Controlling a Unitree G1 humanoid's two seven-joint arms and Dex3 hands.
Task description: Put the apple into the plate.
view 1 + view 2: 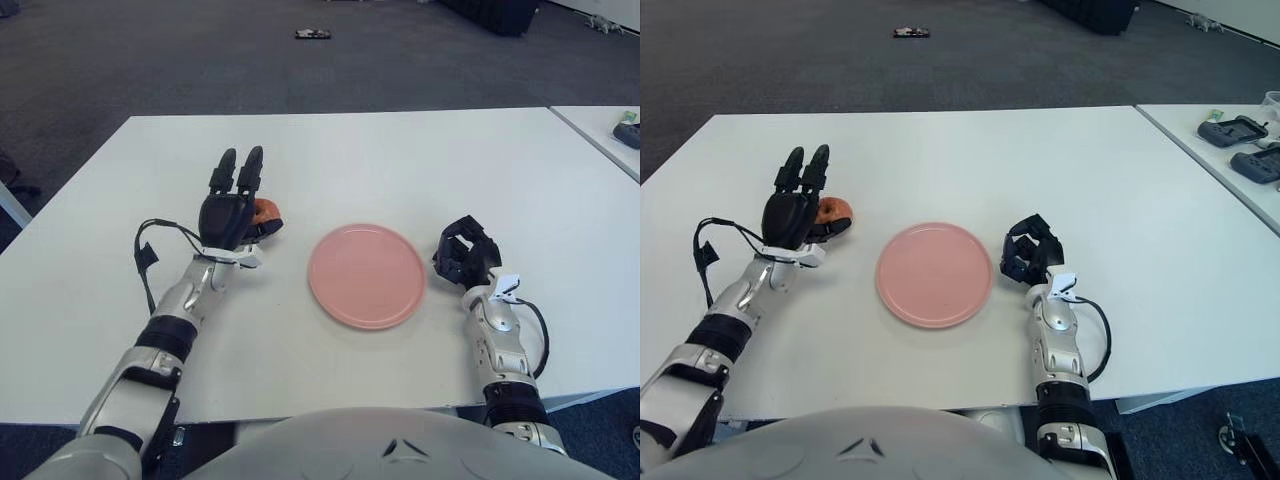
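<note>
A reddish-orange apple point(266, 211) sits on the white table point(400, 160), left of an empty pink plate point(367, 275). My left hand point(248, 192) is right beside the apple on its left. Its two long fingers point straight out away from me and the thumb reaches under the apple's near side. The palm hides part of the apple. The fingers are not closed around it. My right hand point(462, 250) shows just right of the plate with its fingers curled and nothing in them.
A second white table point(1230, 160) stands to the right with dark devices point(1232, 129) on it. A small dark object point(312, 34) lies on the carpet far ahead. The table's front edge is near my body.
</note>
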